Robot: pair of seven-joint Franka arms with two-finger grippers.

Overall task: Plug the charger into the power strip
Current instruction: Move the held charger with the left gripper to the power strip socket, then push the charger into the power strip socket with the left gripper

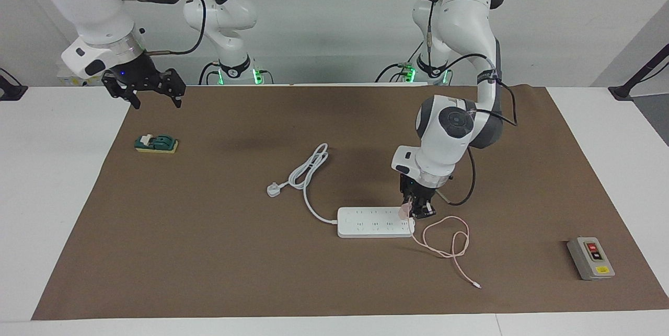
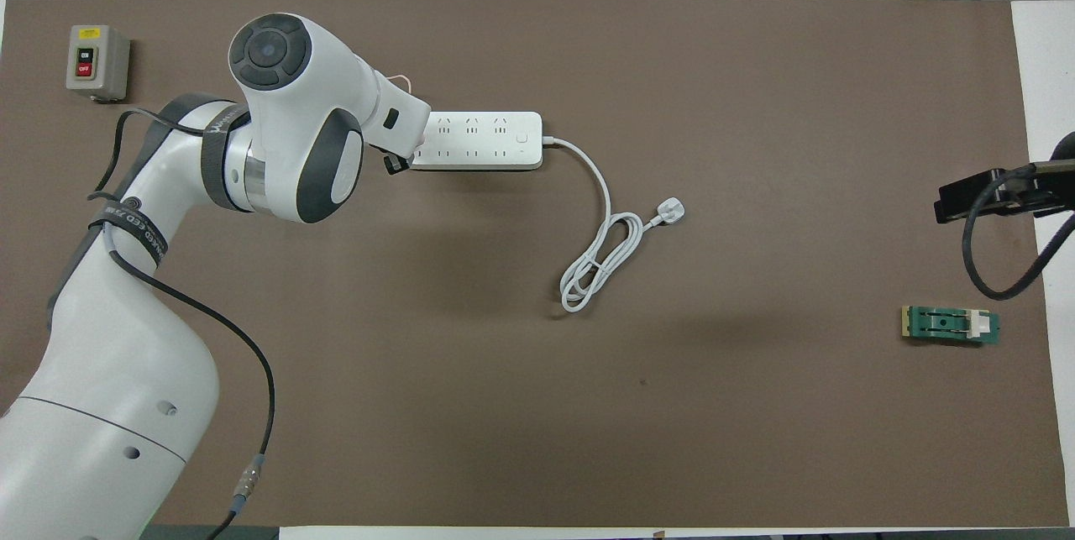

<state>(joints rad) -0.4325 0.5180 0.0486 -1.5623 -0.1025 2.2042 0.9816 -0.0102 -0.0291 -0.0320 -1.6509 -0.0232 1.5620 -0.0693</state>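
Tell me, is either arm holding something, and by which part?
The left gripper holds the charger by its pink cube body, over the power strip. The right gripper holds nothing.

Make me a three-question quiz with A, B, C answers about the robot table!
1. Where is the left end effector?
A. over the green block
B. at the power strip's end
C. over the grey box

2. What colour is the charger cable?
A. pink
B. black
C. blue

3. What is the right end effector doing?
A. holding the white plug
B. pressing a button
C. open, holding nothing

Answers:
1 B, it is down at the end of the power strip.
2 A, the charger trails a pink cable on the mat.
3 C, its fingers are spread in the air above the mat's edge, near the green block.
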